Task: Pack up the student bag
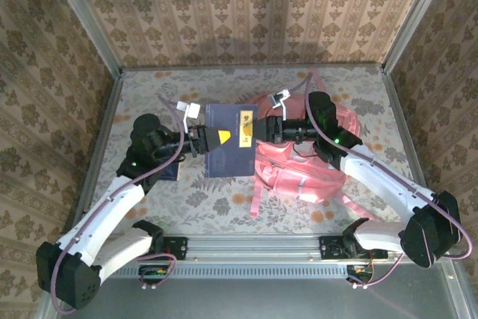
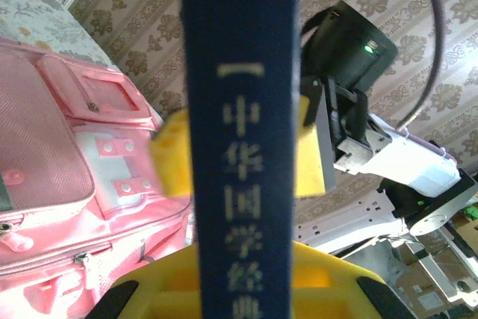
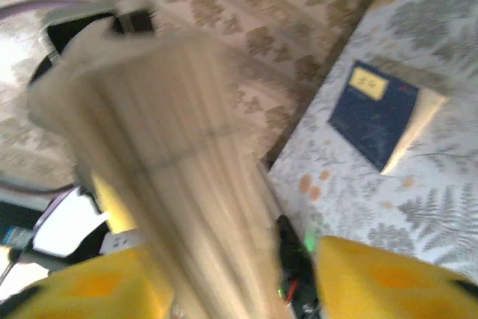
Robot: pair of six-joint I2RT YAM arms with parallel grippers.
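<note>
1. The student bag (image 1: pixel 314 166) lies flat on the table (image 1: pixel 187 84), right of centre, front pockets up, partly under my right arm. I can't tell whether its main zip is open.
2. My left gripper (image 1: pixel 203 140) is pinching the spine side of a blue book (image 1: pixel 224 156), held off the table just left of the bag.
3. My right gripper (image 1: pixel 261 131) sits at the book's page edge with its fingers spread either side. A gap shows beside one finger, so I judge it isn't gripping.
4. The bag looks soft and floppy. I expect it to sag, crumple and slide on the table rather than hold its mouth open. I'd take it by the fabric rim at the opening or by a strap, never a flat panel.
5. The book looks stiff and thick. The spine grip suits it, though it may pivot in a single pinch.
6. A second book (image 3: pixel 377 106) lies on the table, at the left, partly under my left arm.
</note>
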